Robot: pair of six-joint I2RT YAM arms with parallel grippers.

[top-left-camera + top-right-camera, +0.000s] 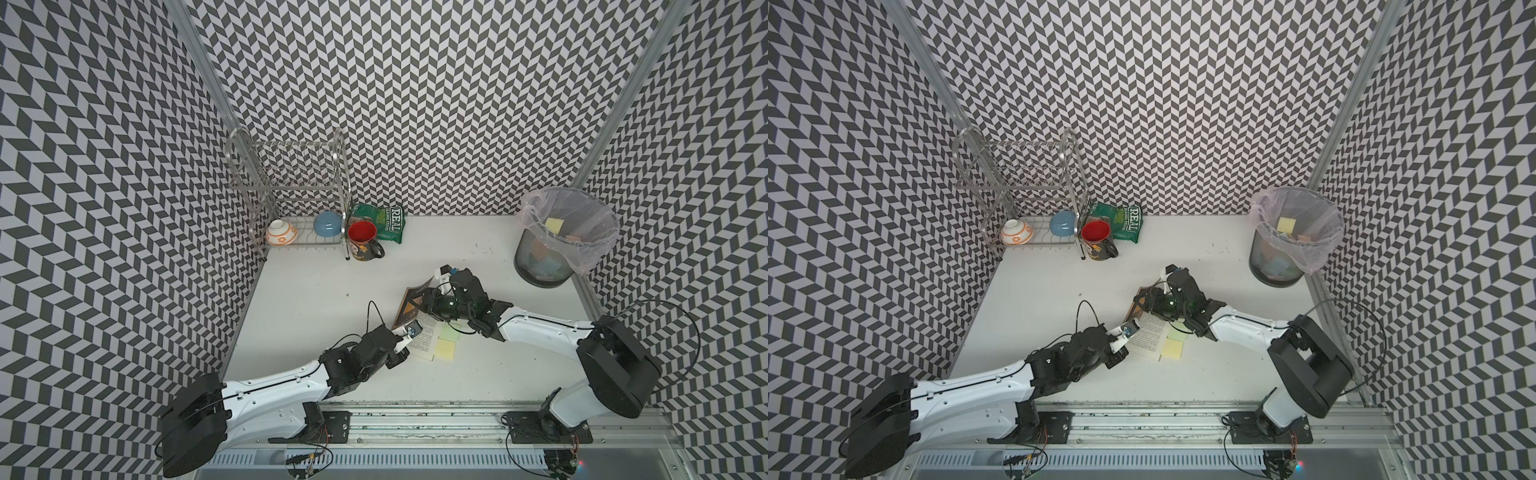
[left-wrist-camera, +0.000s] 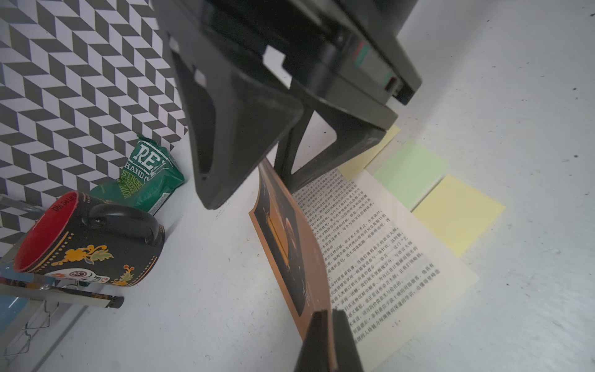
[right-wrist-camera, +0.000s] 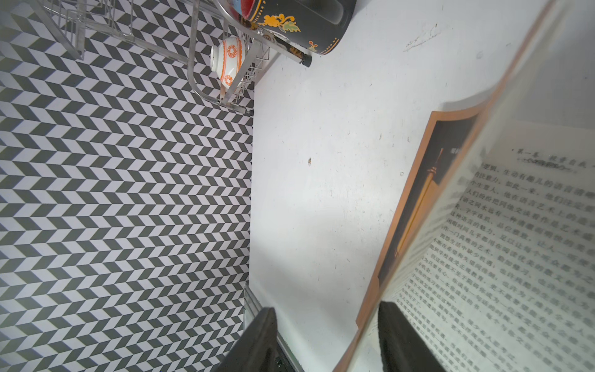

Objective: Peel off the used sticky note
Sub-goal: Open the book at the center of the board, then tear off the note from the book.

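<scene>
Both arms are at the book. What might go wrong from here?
1. The left gripper is shut on only the edge of the cover; the bowed cover may slip out and drop onto the page.
2. The right gripper stands open astride the cover; closing here would grab it, not a note.
3. The green note sits tight between two yellow notes; peeling one may drag a neighbour.

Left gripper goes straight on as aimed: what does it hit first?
Probably the right gripper, open around the same raised cover that the left gripper is shut on; depth unclear.
</scene>
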